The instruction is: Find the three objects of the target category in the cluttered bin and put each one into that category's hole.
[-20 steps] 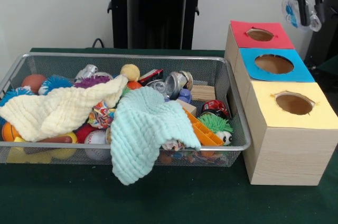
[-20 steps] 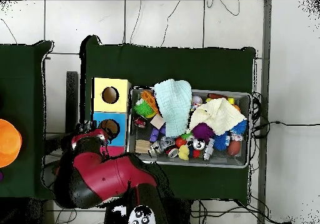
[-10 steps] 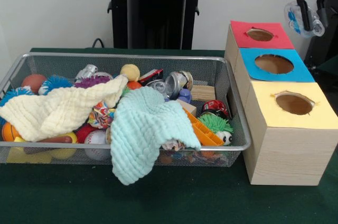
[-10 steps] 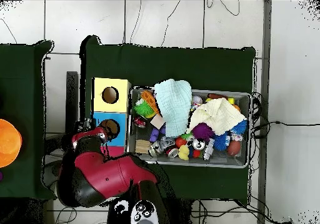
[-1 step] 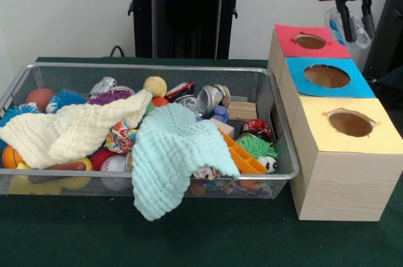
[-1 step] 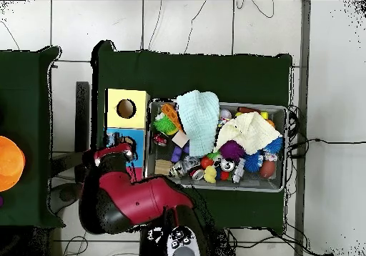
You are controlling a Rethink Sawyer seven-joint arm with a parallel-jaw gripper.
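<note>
Above the blue box, my end effector pinches one clear plastic bottle; two waffle-textured cloths drape one mesh bin.

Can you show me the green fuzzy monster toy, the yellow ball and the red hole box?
Green fuzzy monster toy (image 5: 257, 148), front view: on its spiky green hair.
Yellow ball (image 5: 155, 85), front view: on the middle of the ball.
Red hole box (image 5: 293, 49), front view: on its red top, beside the hole.

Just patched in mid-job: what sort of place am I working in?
Likely a robotics lab sorting station: a wire bin of toys and cloths on a green-covered table, wooden boxes with colour-coded holes, and cables on the tiled floor.
</note>
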